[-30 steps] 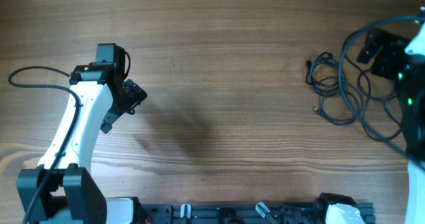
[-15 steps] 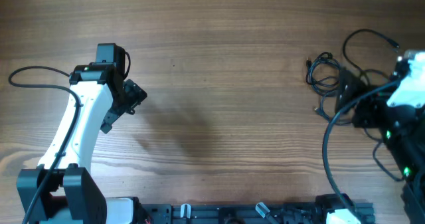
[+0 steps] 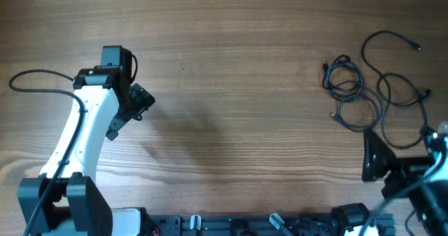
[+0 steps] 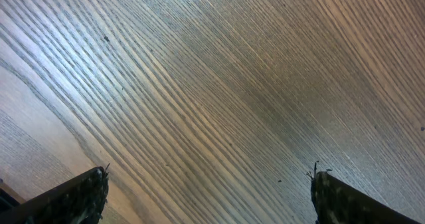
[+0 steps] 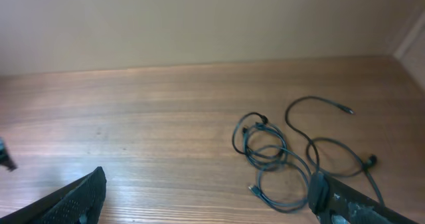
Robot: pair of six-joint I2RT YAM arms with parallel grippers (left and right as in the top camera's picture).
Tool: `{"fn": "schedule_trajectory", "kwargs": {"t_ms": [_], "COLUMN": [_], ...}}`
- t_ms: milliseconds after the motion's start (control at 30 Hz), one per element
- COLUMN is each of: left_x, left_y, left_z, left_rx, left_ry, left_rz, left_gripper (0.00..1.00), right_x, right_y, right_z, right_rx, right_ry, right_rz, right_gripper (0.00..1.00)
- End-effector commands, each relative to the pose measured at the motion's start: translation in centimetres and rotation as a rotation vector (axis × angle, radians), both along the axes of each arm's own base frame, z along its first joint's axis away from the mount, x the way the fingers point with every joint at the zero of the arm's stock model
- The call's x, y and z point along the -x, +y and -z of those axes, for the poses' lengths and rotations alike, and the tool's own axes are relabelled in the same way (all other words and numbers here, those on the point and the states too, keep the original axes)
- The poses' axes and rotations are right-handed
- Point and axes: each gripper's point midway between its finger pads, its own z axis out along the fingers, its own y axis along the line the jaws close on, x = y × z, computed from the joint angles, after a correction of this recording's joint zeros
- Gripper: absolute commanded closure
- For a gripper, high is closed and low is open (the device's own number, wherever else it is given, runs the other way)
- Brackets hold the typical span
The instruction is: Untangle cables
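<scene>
Cables (image 3: pixel 364 89) on table (image 3: pixel 245 68), left end effector (image 4: pixel 209 197) apart, pointing down, right end effector (image 5: pixel 206 201) apart, facing cables

Soft even light, faint shadow on table (image 3: pixel 231 26), right wrist view blurred.

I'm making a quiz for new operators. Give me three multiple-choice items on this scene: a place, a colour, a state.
1. On the table, seen from overhead, where do the cables lie?
A. centre
B. left side
C. right side
2. What colour are the cables?
A. white
B. black
C. red
3. How is the left gripper?
A. open over bare wood
B. shut on a cable
C. shut, empty
Answers: C, the cables sit far right; B, every strand is black; A, its jaws stand wide, only wood between.
</scene>
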Motion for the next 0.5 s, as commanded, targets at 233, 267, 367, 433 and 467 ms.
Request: {"fn": "schedule_trajectory", "kwargs": {"t_ms": [233, 267, 367, 433, 467], "left_x": [0.2, 0.2, 0.2, 0.2, 0.2], "left_y": [0.4, 0.4, 0.4, 0.4, 0.4], "left_z": [0.2, 0.2, 0.2, 0.2, 0.2], "left_rx": [-0.019, -0.019, -0.019, -0.019, -0.019], "left_ry": [0.01, 0.01, 0.01, 0.01, 0.01], "left_rz": [-0.004, -0.004, -0.004, -0.004, -0.004], "left_gripper": [0.0, 0.0, 0.0, 0.0, 0.0], "right_x": [3.6, 3.7, 3.6, 3.3, 3.1], "right_y": [-0.9, -1.0, -1.2, -1.3, -1.3], "right_z": [1.5, 2.1, 3.8, 5.0, 5.8], "right_rx": [-0.017, -0.018, -0.015, -0.019, -0.021], "right_ry": [-0.094, -0.102, -0.131, -0.155, -0.168], "right_rz": [0.011, 0.018, 0.036, 0.046, 0.051], "right_gripper": [0.0, 0.0, 0.0, 0.0, 0.0]}}
